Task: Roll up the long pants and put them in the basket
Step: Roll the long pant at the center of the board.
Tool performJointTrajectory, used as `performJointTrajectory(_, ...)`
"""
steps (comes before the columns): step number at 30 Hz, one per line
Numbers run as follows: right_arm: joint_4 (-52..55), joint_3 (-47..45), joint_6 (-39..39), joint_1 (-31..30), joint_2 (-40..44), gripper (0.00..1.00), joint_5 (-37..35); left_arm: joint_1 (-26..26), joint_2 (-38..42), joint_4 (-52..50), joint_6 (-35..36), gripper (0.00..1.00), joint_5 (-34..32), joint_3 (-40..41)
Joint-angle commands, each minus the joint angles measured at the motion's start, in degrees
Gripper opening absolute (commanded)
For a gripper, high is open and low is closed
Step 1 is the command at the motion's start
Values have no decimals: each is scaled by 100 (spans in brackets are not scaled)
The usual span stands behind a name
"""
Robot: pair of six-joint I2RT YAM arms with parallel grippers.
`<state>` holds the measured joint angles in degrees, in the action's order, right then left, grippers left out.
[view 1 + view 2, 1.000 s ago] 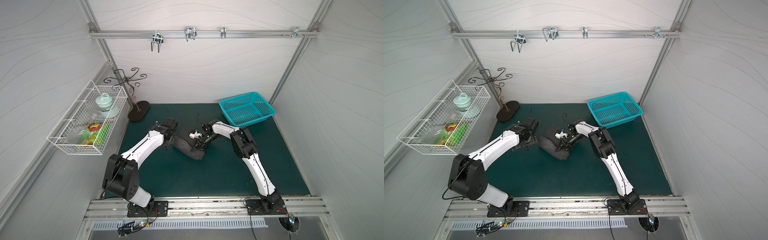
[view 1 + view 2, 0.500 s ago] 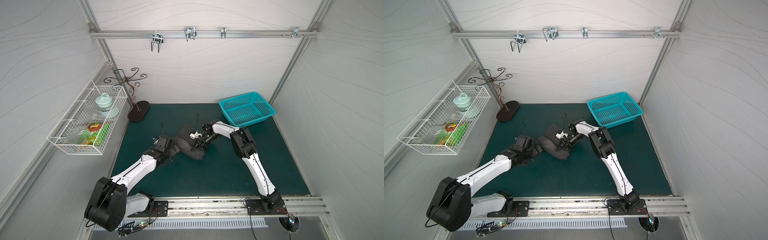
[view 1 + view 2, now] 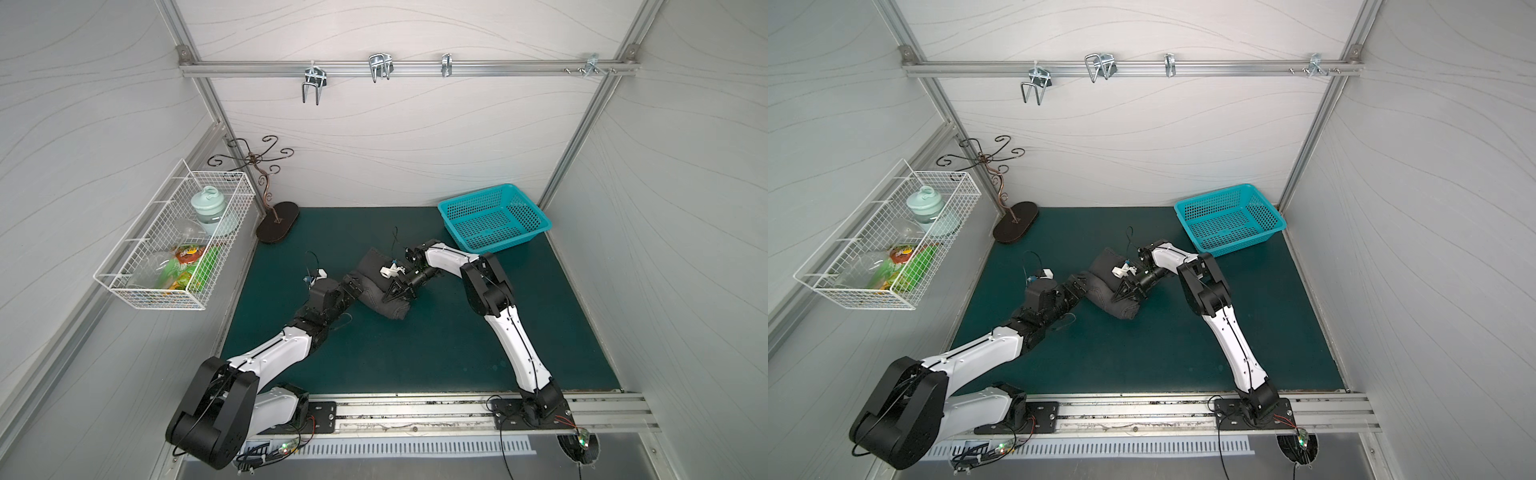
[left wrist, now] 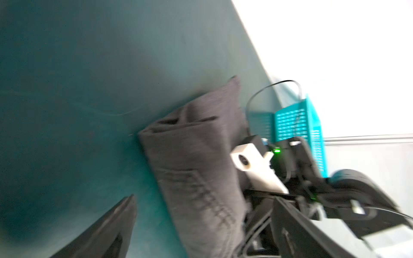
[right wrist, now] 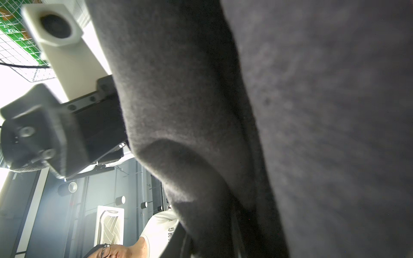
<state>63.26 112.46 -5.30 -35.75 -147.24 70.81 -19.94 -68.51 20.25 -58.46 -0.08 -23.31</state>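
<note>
I note wire basket (image 3: pixel 149 297) holds 1 jar (image 3: pixel 208 205); left gripper (image 3: pixel 355 284) spread, right gripper (image 3: pixel 397 293) pinching long pants (image 3: pixel 388 309); right wrist alone shows bystander (image 5: pixel 154 230).

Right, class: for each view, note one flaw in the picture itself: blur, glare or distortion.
Left wrist view: motion smear, wall beyond the teal basket blown white. Right wrist view: the long pants fill it, too close, soft. Both top views: sharp, evenly lit.
</note>
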Motion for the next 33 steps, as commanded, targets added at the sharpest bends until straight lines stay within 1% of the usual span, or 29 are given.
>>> performJointTrajectory(1, 511, -519, 486, -41, -741, 0, -2029, 3, -157, 917, 124, 99, 430, -61)
performJointTrajectory(6, 538, -523, 486, -38, -719, 0, -2112, 77, -1037, 2099, -297, 99, 975, 76)
performJointTrajectory(9, 547, -524, 478, -46, -696, 0, -2169, 87, -1444, 2351, -429, 99, 1156, 38)
performJointTrajectory(12, 551, -516, 469, -36, -670, 0, -2211, 87, -1510, 2051, -396, 99, 1165, -86)
performJointTrajectory(16, 538, -506, 484, -31, -659, 0, -2238, 87, -1274, 1130, -213, 99, 1029, -342)
performJointTrajectory(19, 538, -489, 477, -36, -649, 0, -2228, 87, -947, 473, -184, 99, 913, -384)
performJointTrajectory(20, 536, -484, 472, -29, -649, 0, -2236, 87, -770, 74, -154, 99, 851, -370)
performJointTrajectory(24, 529, -454, 469, -37, -657, 0, -2239, 52, -201, -694, -26, 99, 637, -198)
performJointTrajectory(27, 521, -453, 471, -37, -675, 0, -2220, 57, -115, -777, 27, 99, 597, -86)
performJointTrajectory(33, 520, -505, 451, -115, -692, 0, -2203, 52, -704, -235, -108, 99, 686, -99)
